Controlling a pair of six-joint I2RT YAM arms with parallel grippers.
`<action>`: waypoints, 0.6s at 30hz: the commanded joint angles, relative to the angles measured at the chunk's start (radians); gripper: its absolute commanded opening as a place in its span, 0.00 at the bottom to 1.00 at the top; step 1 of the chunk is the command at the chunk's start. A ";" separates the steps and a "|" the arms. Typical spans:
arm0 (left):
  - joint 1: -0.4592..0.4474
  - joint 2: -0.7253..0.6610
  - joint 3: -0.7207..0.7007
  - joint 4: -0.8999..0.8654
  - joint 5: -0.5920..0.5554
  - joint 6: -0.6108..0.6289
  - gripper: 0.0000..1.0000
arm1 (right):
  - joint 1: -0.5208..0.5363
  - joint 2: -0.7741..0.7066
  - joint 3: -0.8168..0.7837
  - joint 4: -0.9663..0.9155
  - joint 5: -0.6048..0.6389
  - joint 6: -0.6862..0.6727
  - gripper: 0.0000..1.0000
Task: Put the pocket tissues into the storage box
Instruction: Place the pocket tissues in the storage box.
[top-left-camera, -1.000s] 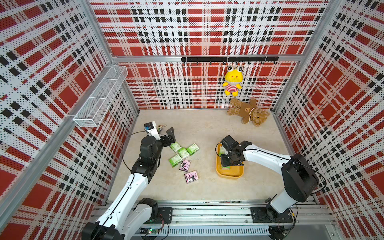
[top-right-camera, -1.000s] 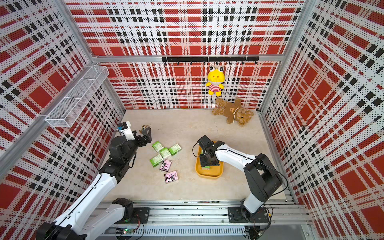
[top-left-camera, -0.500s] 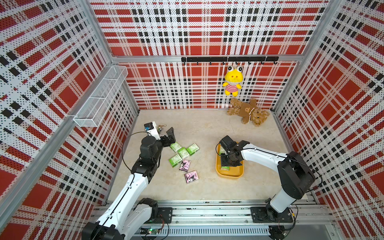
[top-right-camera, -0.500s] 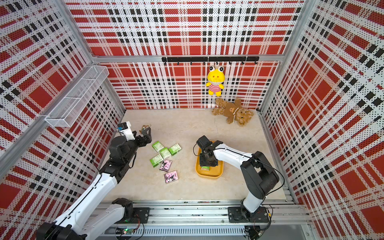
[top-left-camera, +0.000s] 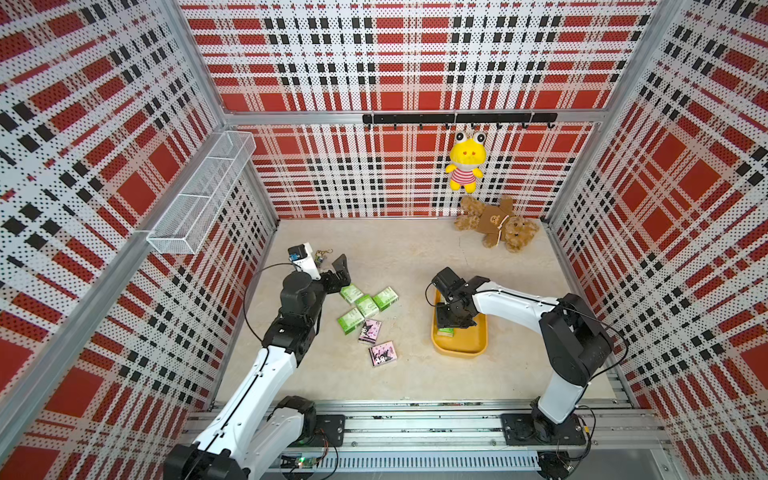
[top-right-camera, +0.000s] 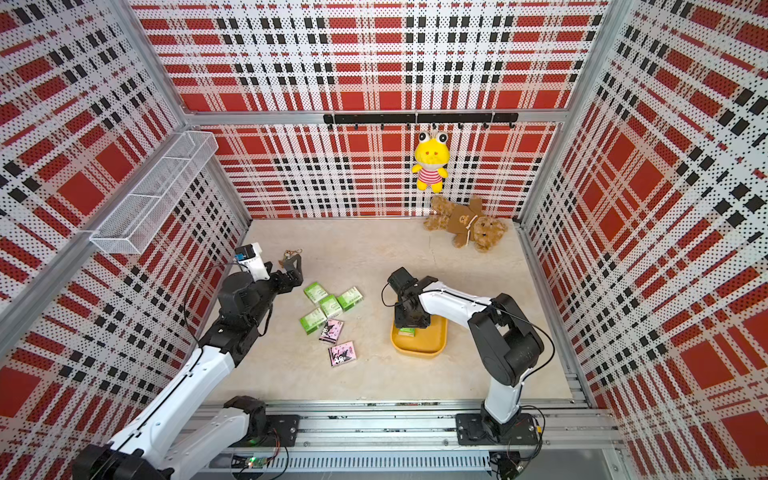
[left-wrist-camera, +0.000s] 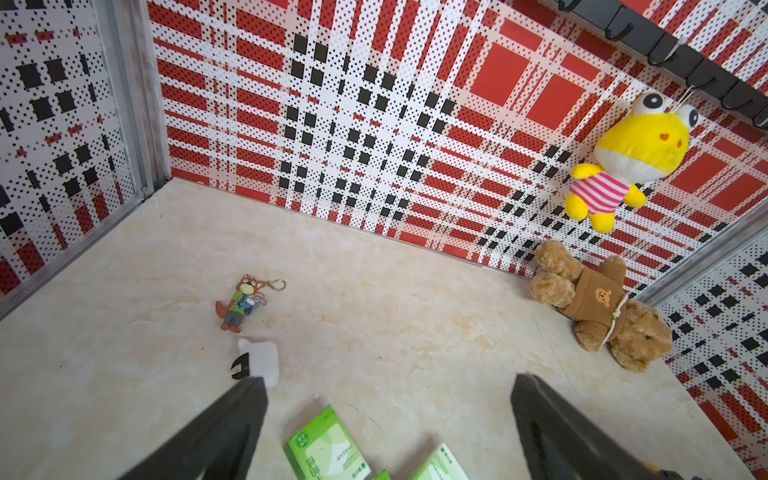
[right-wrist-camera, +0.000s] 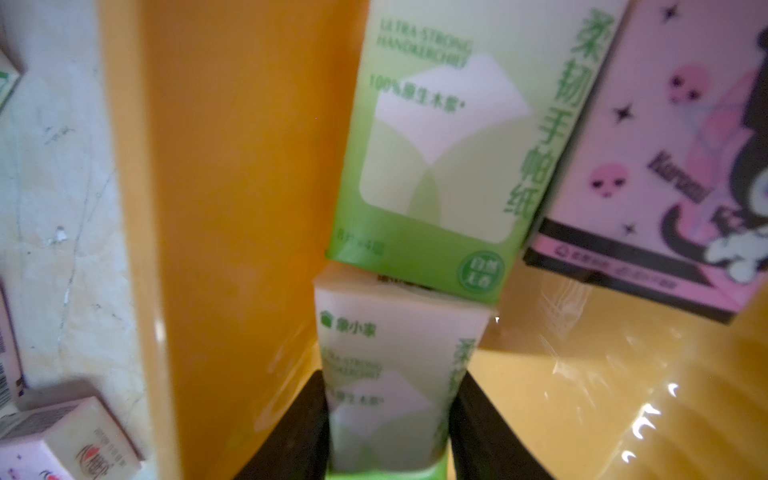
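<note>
Found left pincer (top-left-camera: 341, 269) spread wide, gripping nothing. Noted four green packets (top-left-camera: 365, 306) and two pink packets (top-left-camera: 382, 353) loose on the floor (top-left-camera: 415, 382) just beside it. Further right, found right pincer (right-wrist-camera: 390, 376) down in the yellow tray (top-left-camera: 465, 343), closed on a held packet (right-wrist-camera: 386, 353), green. Logged another green packet (right-wrist-camera: 436, 145) touching it and a pink packet (right-wrist-camera: 665, 137) alongside, both in the tray.
</note>
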 joint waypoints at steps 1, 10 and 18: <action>0.000 0.005 0.004 0.013 -0.001 0.016 0.99 | 0.003 0.022 0.030 0.009 0.019 -0.005 0.50; 0.001 0.017 0.010 0.014 0.000 0.020 0.99 | -0.021 0.044 0.065 0.010 0.029 -0.020 0.53; 0.001 0.022 0.009 0.012 -0.001 0.022 0.99 | -0.033 0.050 0.073 0.009 0.045 -0.026 0.65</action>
